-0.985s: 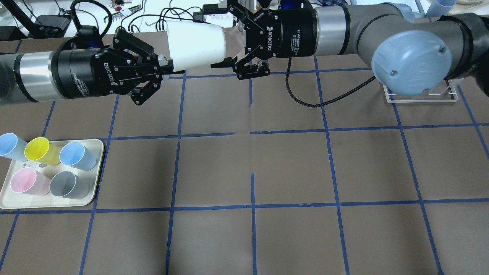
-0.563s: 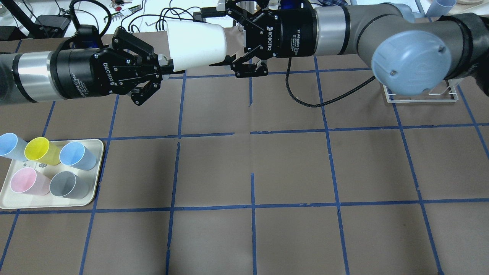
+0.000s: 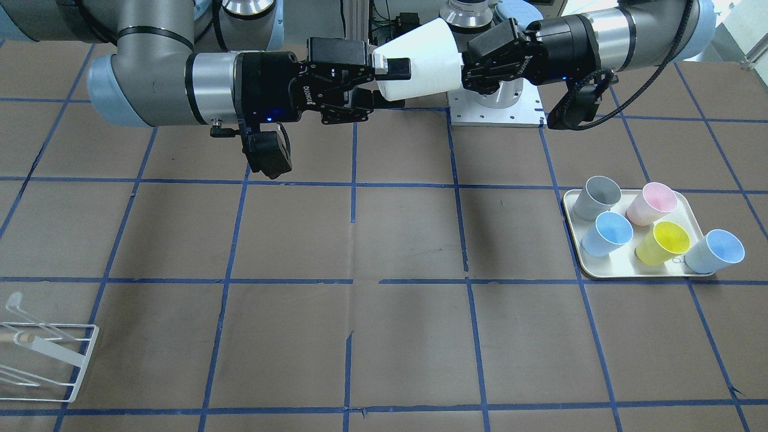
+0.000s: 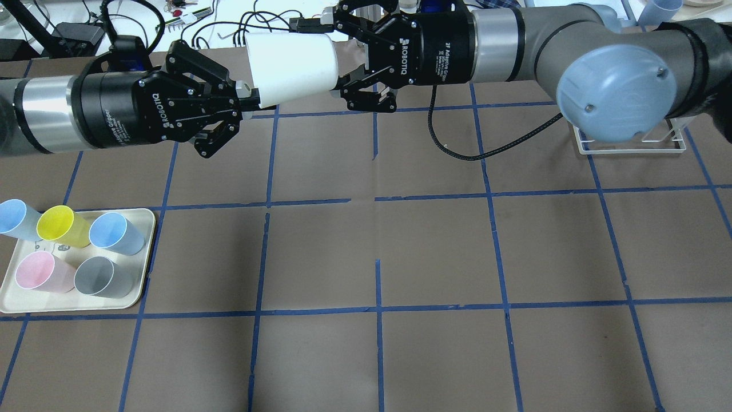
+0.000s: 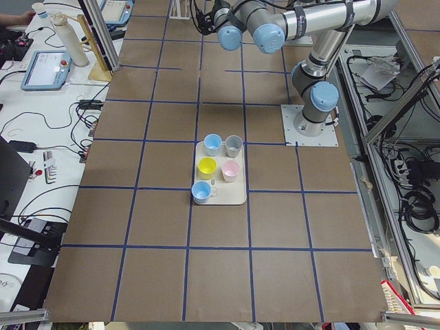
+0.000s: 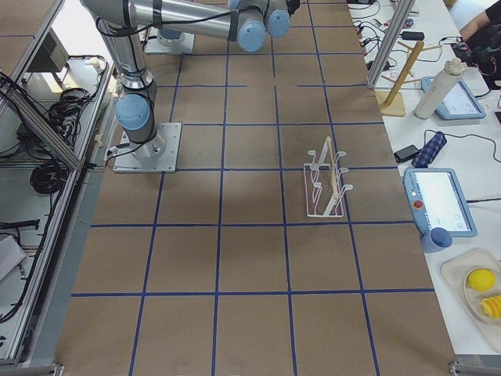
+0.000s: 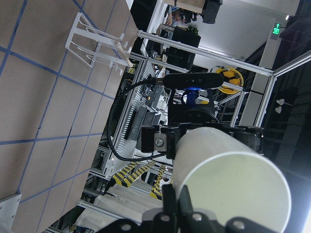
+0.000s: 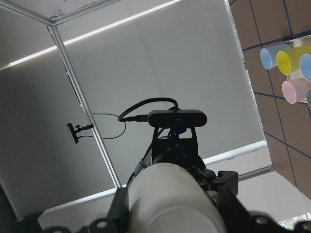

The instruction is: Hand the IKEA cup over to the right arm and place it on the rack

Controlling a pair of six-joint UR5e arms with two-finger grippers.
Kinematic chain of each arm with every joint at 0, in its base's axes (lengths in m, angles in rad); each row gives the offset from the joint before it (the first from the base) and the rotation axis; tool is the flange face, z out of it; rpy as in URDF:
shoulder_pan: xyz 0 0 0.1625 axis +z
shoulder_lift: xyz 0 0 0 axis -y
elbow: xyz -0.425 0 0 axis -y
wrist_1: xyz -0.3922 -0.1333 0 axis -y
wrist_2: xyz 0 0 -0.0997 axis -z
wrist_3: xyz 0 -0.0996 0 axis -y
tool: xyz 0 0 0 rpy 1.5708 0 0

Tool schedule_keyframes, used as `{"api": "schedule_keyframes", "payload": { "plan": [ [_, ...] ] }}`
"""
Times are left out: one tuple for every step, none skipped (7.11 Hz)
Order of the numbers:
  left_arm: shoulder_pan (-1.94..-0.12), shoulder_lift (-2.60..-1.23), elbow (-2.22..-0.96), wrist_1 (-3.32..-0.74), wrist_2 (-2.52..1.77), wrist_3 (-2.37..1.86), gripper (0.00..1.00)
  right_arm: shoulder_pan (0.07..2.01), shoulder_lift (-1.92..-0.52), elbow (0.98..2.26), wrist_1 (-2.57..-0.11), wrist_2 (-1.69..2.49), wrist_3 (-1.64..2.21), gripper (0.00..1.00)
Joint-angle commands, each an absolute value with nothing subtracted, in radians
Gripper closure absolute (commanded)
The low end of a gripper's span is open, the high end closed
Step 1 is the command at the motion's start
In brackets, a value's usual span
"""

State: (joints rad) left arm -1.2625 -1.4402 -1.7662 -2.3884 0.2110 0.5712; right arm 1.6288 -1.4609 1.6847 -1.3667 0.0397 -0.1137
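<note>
The cream-white IKEA cup hangs on its side in the air at the far middle of the table, between both grippers. My left gripper is shut on the cup's edge at its left end. My right gripper comes in from the right, and its fingers lie against the sides of the cup's other end. The cup also fills the left wrist view and the right wrist view. The white wire rack stands at the far right, partly hidden by my right elbow; it shows whole in the exterior right view.
A cream tray at the near left holds a pink cup, a grey cup, a yellow cup and a blue cup. Another blue cup stands at its far edge. Cables and tools lie beyond the table's far edge.
My right gripper has stayed in place around the cup and its fingers have drawn in against the cup's sides. The cup and my left gripper have shifted slightly left.
</note>
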Motion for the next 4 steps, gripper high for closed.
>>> {"api": "schedule_keyframes", "payload": {
  "plan": [
    [-1.262, -1.434, -1.761, -2.388, 0.221, 0.565, 0.0, 1.628, -1.459, 1.681, -1.367, 0.038, -0.114, 0.72],
    [-1.259, -1.433, -1.75, -2.387, 0.222, 0.534, 0.0, 1.623, -1.459, 1.681, -1.367, 0.038, -0.114, 0.72],
    [-1.255, -1.43, -1.747, -2.373, 0.221, 0.51, 0.0, 1.621, -1.459, 1.68, -1.367, 0.04, -0.112, 0.72],
    [-1.25, -1.424, -1.746, -2.312, 0.245, 0.506, 0.0, 1.614, -1.457, 1.678, -1.368, 0.038, -0.112, 0.72]
  ]
}}
